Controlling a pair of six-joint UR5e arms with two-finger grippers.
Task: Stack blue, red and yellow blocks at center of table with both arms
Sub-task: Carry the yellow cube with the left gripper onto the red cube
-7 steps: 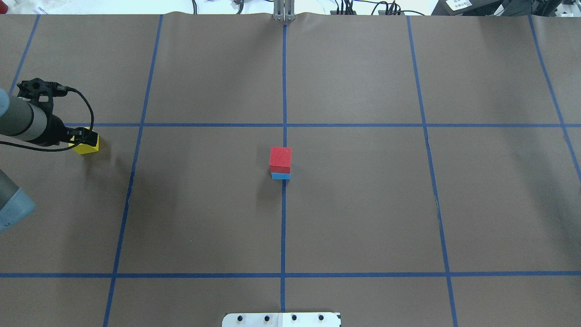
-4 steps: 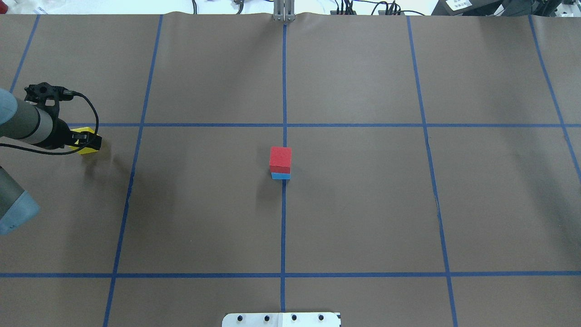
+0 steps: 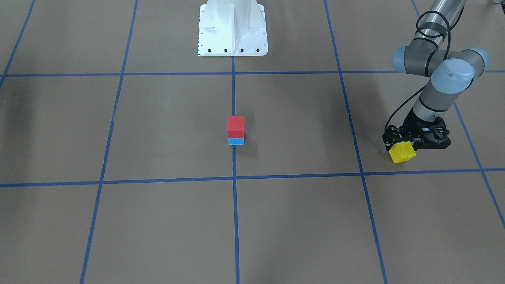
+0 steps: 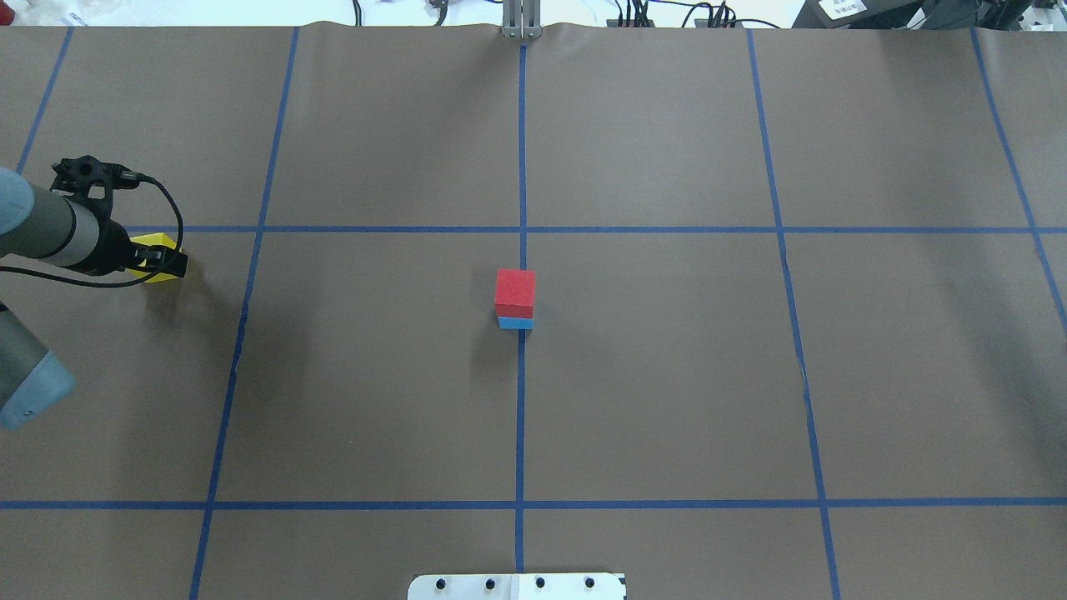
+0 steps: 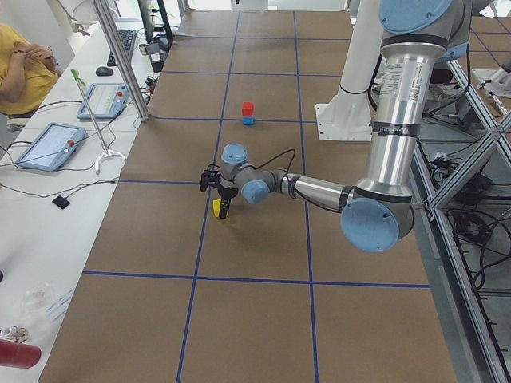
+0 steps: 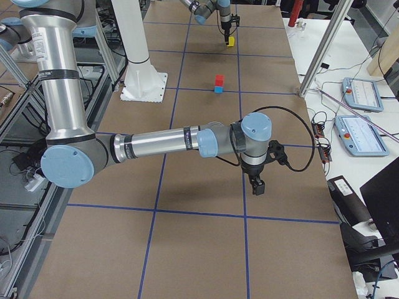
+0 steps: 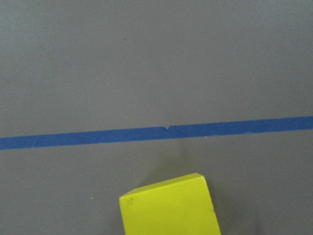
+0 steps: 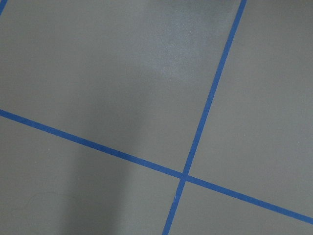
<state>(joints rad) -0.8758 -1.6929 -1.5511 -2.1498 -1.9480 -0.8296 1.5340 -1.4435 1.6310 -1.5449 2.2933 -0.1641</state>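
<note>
One claw, the right claw (image 6: pixel 257 185), is seen lower centre in the side view only; its state cannot be told. Mid-frame, red block (image 4: pixel 514 292) is seated on blue block (image 4: pixel 515 322). At left edge, yellow block (image 4: pixel 148 244) is between the closing jaws of left claw (image 4: pixel 158 262). Pickup is judged under way. Next: lift, carry over red, square placement.

Both arms are brushed-silver tubes joined by round joints with pale blue-grey caps. The left arm (image 3: pixel 432 98) carries a looping black cable (image 3: pixel 395 112) down to its black left hand (image 3: pixel 406 145). The right arm (image 6: pixel 156 143) wears thin printed bands and a black right hand (image 6: pixel 257 187). A white pedestal (image 3: pixel 232 27) shows dark screws.
</note>
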